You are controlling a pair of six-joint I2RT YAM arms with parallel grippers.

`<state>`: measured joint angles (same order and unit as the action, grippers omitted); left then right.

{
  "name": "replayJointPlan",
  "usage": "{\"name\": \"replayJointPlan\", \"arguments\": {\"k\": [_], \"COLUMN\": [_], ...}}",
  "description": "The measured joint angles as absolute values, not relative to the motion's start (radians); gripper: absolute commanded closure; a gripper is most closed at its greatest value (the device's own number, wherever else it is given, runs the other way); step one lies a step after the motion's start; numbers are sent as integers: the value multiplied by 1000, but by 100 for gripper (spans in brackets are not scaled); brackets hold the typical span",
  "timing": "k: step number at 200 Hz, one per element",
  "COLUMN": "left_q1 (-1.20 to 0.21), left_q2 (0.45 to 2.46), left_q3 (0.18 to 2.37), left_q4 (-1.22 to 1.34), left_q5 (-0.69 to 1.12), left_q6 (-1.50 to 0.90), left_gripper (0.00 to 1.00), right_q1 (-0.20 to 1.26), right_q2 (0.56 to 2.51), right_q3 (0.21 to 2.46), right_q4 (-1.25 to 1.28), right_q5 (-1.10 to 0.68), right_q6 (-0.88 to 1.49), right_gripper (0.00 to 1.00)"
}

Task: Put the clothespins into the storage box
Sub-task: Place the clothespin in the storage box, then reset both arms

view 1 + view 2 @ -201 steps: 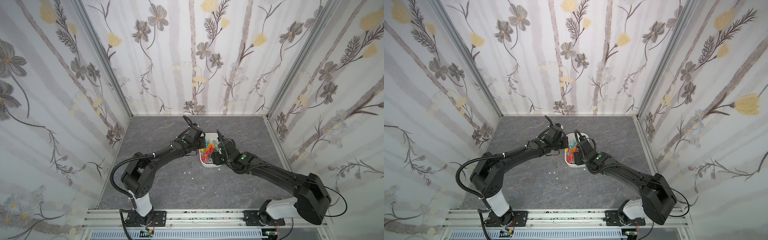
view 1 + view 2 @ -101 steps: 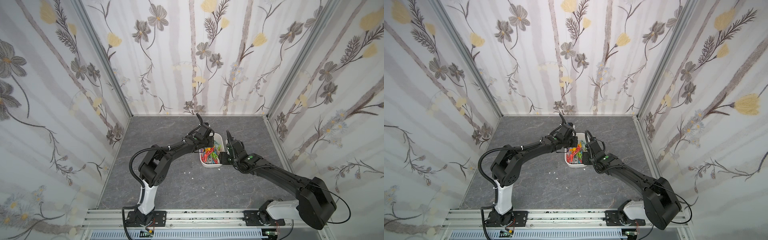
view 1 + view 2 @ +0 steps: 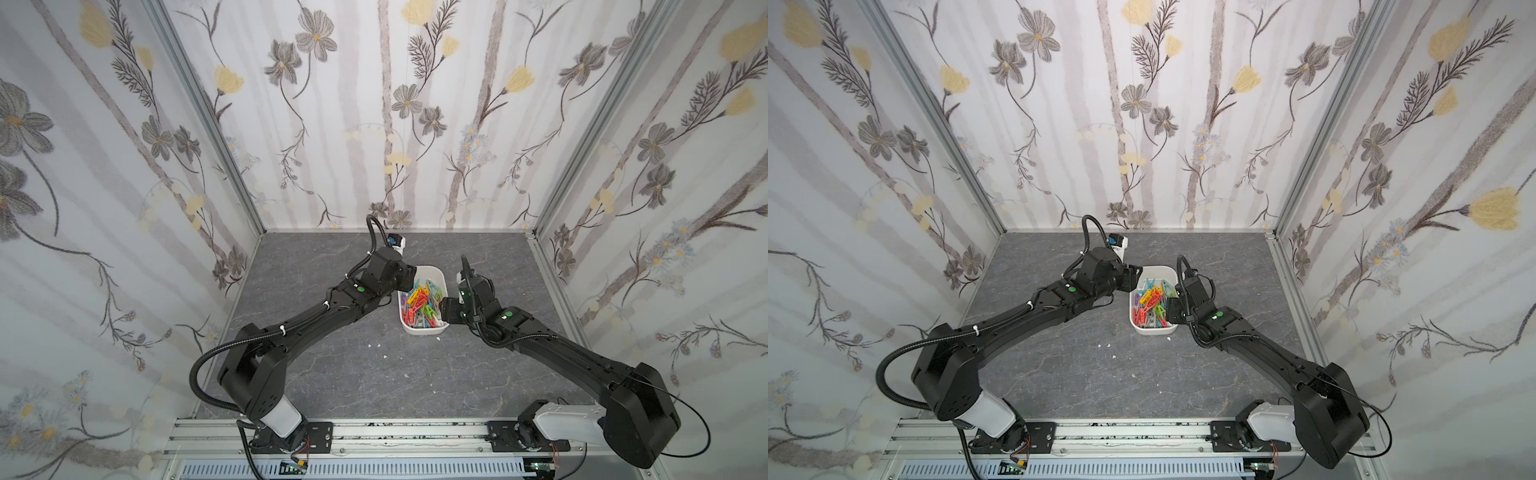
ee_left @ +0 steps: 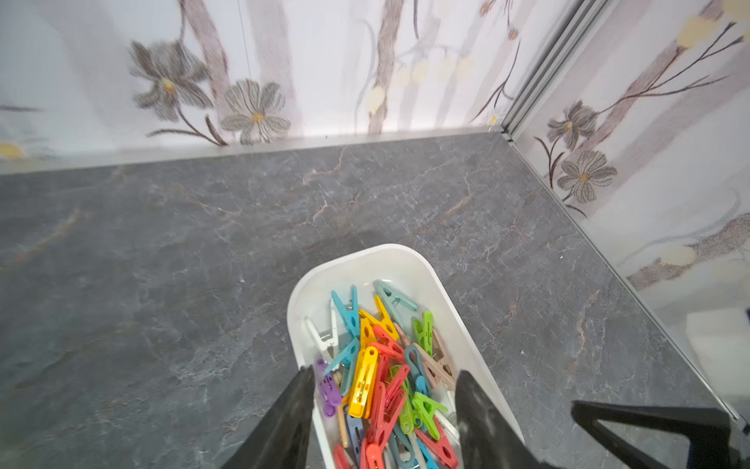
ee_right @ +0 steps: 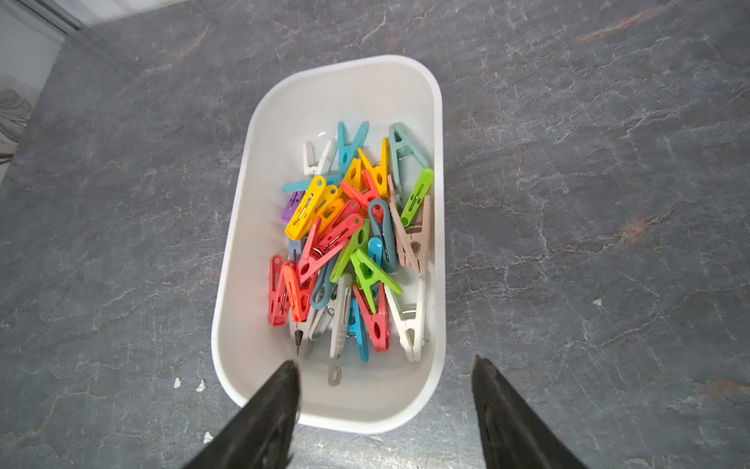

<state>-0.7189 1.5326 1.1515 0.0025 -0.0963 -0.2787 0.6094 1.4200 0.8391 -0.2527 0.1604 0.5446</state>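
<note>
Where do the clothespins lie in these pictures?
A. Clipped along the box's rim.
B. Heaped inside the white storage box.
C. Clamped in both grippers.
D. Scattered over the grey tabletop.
B: the clothespins lie in a mixed heap within the walls of the storage box, none on its rim.

I looked into a booth of three walls (image 3: 353,83) papered in pale stripes with grey and yellow flowers, joined at the far corners by silver metal posts (image 3: 237,183). The floor (image 3: 374,374) was dark grey stone-look with faint rusty veins. A metal rail (image 3: 395,432) ran along the near edge. The light was soft and even.
</note>
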Motion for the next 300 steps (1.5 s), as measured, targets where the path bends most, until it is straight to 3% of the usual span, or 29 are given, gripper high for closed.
{"name": "replayJointPlan", "arguments": {"k": [4,10,14,22,89,152,188,222,268,300], "left_q1": [-719,-719,-719,-719,-666,-524,-386,-240,-26,2], "left_q2": [1505,1465,1437,1382,984,896,957,1090,1373,1576], "left_q3": [1122,1080,1047,982,432,330,222,113,109,126], "left_q4": [12,30,48,84,488,621,731,973,1226,1378], "left_q5": [-105,-116,-124,-138,-432,-648,-758,-694,-393,-163], "left_q6": [-270,-256,-246,-222,-21,27,33,50,-46,-65], "left_gripper": [24,4,0,0,0,0,0,0,0,0], "right_q1": [606,601,599,595,523,283,132,46,22,20], "right_q2": [1411,1394,1382,1354,1123,1063,1078,1155,1357,1415], "right_q3": [838,834,830,815,459,408,317,271,233,152], "right_q4": [-250,-237,-225,-196,317,490,570,702,967,1146], "right_q5": [167,179,192,219,483,517,493,492,423,346], "right_q6": [540,539,537,529,294,244,222,216,185,150], "right_gripper": [24,17,9,1,0,0,0,0,0,0]}}
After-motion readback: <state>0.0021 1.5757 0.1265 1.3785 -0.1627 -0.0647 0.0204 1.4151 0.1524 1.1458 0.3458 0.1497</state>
